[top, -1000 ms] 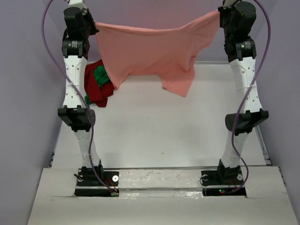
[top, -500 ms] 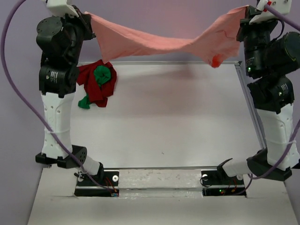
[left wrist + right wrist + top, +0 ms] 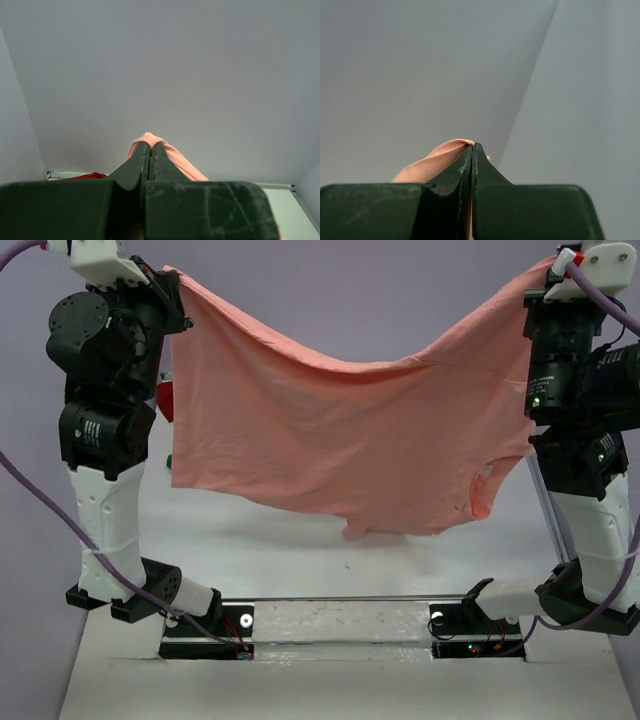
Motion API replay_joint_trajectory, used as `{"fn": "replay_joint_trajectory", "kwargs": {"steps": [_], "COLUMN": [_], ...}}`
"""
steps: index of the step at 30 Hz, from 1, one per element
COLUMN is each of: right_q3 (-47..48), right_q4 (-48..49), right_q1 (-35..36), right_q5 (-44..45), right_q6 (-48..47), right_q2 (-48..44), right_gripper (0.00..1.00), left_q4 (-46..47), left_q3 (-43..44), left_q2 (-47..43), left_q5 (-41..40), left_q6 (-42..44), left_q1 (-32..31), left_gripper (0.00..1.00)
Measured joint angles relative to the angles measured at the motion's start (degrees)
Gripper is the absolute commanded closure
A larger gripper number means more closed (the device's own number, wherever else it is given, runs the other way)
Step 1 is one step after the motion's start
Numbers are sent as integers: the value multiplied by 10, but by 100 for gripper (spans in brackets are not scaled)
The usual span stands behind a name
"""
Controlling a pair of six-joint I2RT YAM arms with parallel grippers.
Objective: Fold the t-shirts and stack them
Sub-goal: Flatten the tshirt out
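Holding pink shirt (image 3: 340, 440) spread wide in the air between both arms, above the counter (image 3: 300, 555).

Pinched shut on one top corner with left fingers (image 3: 134, 167), on the other with right fingers (image 3: 464, 167); nothing else gripped. Swings out from both grips toward the near edge, long axis left to right, parallel to the counter's near edge, sagging at mid-span. Cannot tell whether the bottom hem touches the counter. Gripped evenly, neither arm nearer. Red shirt (image 3: 163, 400) noted at the counter's left edge, mostly hidden behind the pink one. Judged next: lower together, keep the span taut, lay flat clear of the red shirt.
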Motion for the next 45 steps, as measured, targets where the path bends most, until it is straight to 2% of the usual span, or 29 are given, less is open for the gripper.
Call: {"fn": "replay_joint_trajectory", "kwargs": {"steps": [5,7,12,15,19,23,29,34,38,41,42,45], "right_q3": [63,101,196,215,229,238,236,154,99,99,103,109], "right_q4": [29,24,-50,-99,-147,-171,-177,-168,-133,-91,-78,-33], "right_q1": [-8,-39,-178,-243,-283,-286,-276,-240,-95,69,94,108], "right_q5": [-5,-28,-123,-167,-197,-220,-240,-217,-146,-109,-96,-36], "right_q6": [-10,5,108,161,202,223,236,221,159,89,71,23], "right_q2": [82,146,299,372,428,439,386,243,105,28,9,-30], "right_gripper": [100,100,100,100,100,100,100,100,100,100,100,100], "left_q4": [2,8,27,42,43,43,47,40,43,49,54,58], "left_q3": [55,78,106,110,110,110,110,66,-1,-32,-36,-27], "left_q2": [93,148,280,347,406,416,369,251,92,-24,-55,-129], "left_q5": [0,1,37,58,75,84,89,64,31,15,9,-13], "left_q6": [3,5,1,-1,-2,-3,-7,-2,13,21,22,23], "left_q1": [0,0,27,58,95,115,114,71,-22,-77,-82,-85], "left_gripper": [100,100,100,100,100,100,100,100,100,100,100,100]}}
